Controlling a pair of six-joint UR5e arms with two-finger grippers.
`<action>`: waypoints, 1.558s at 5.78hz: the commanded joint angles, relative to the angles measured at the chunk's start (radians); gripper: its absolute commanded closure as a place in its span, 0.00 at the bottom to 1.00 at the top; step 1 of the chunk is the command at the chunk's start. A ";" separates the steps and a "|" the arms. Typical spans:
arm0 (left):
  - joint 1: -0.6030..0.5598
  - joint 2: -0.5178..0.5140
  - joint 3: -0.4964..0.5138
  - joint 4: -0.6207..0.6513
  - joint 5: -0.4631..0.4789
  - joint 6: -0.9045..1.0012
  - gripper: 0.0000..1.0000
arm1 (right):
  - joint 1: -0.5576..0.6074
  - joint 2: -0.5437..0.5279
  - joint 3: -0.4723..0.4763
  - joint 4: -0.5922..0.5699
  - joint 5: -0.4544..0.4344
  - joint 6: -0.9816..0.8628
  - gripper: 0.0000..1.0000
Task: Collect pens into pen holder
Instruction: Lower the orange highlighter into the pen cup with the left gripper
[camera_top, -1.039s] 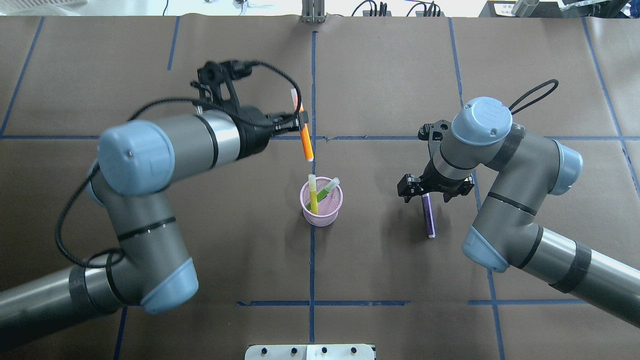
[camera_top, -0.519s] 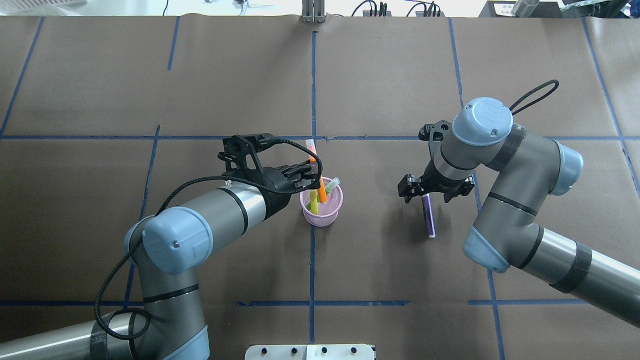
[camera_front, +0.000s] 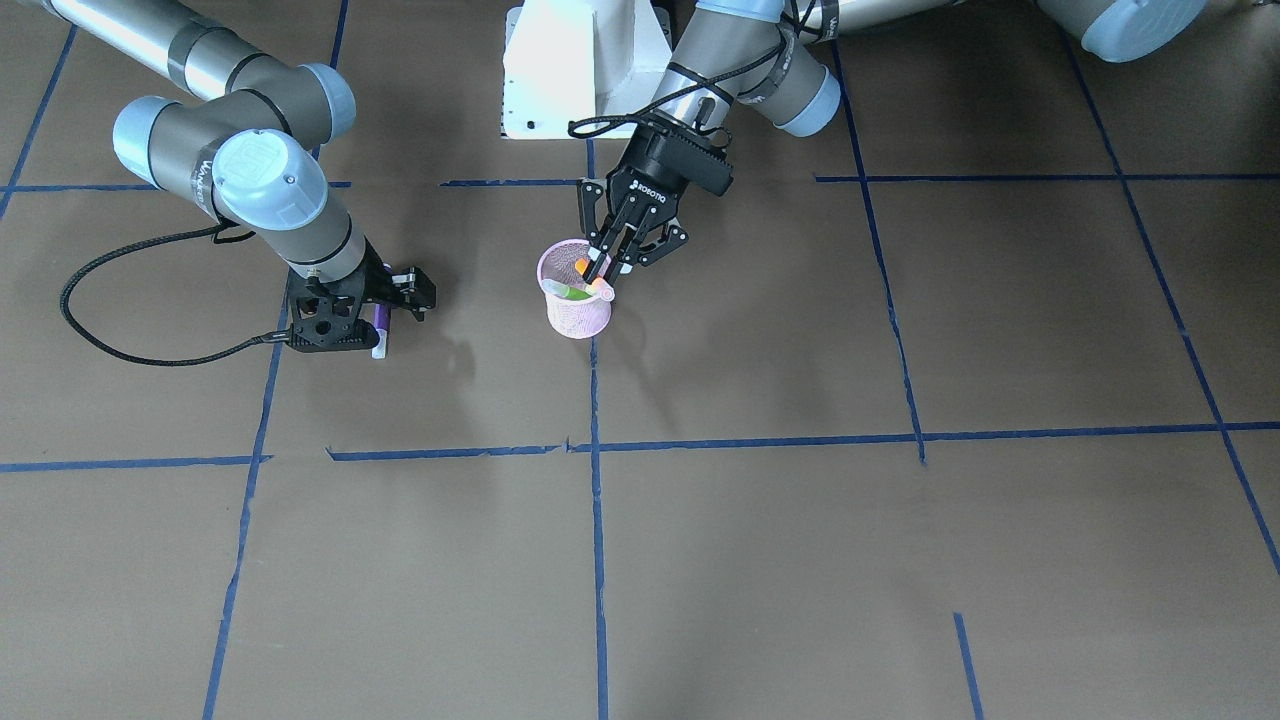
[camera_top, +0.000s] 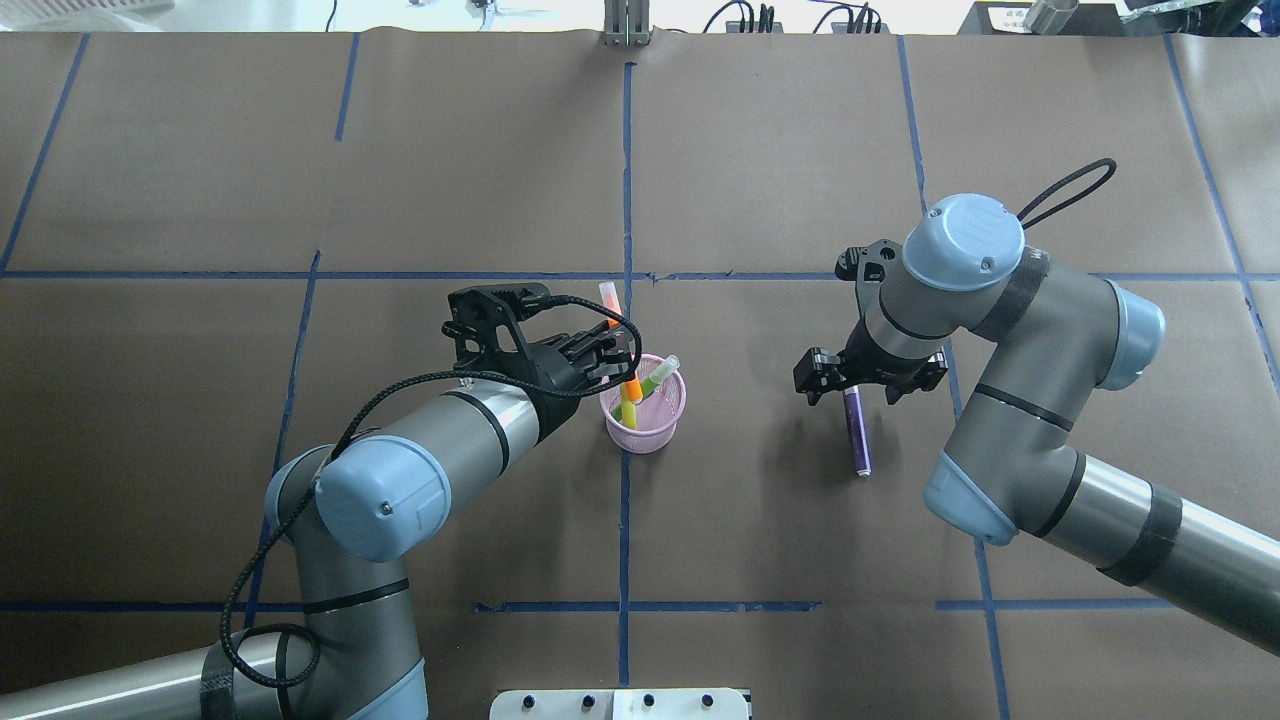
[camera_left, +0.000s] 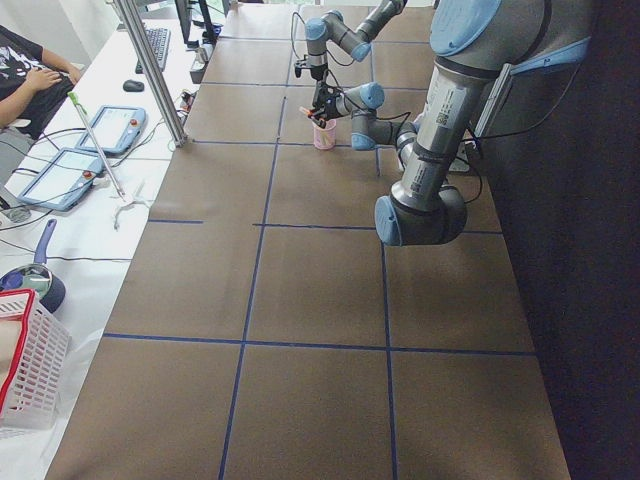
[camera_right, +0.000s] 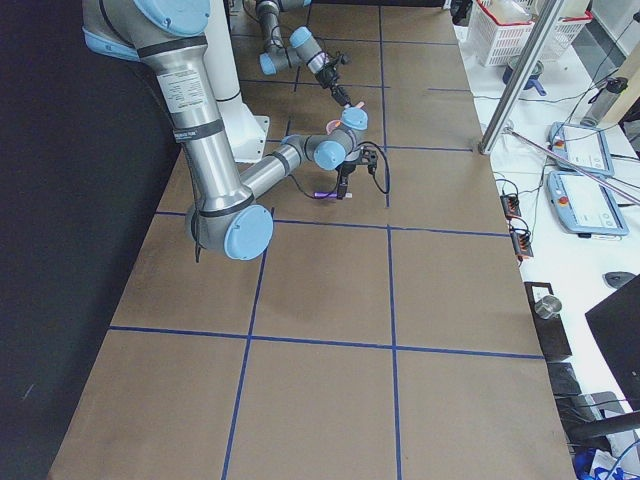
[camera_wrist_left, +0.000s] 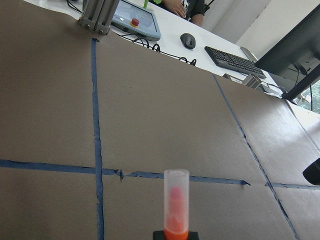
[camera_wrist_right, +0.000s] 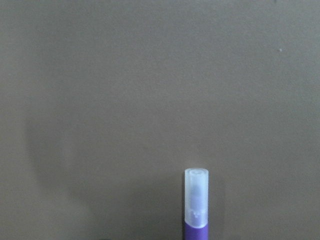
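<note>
The pink mesh pen holder stands at the table's centre and also shows in the front view. A yellow pen and a green pen stand in it. My left gripper is shut on the orange pen, which is clearly tilted with its lower end inside the holder's rim. Its pale cap shows in the left wrist view. The purple pen lies flat on the table to the holder's right. My right gripper points down over the pen's far part, jaws spread either side of it. The pen's cap shows in the right wrist view.
The white robot base block stands behind the holder on the robot's side. Blue tape lines cross the brown table cover. Tablets and a white basket sit off the far table edge, by an operator.
My left arm swung in and down with the orange pen, from beyond the holder to over it, and the pen's lower end went into the holder. The right arm and purple pen have not moved.
</note>
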 joint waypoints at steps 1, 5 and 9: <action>0.029 0.000 0.006 0.001 0.005 0.000 1.00 | 0.000 0.003 0.000 0.000 0.000 0.000 0.00; 0.044 -0.006 0.000 0.002 0.007 0.007 0.06 | -0.002 0.003 0.000 0.000 0.000 0.000 0.00; 0.011 0.003 -0.044 0.017 0.004 0.040 0.00 | -0.003 0.005 -0.005 -0.002 0.000 0.006 0.00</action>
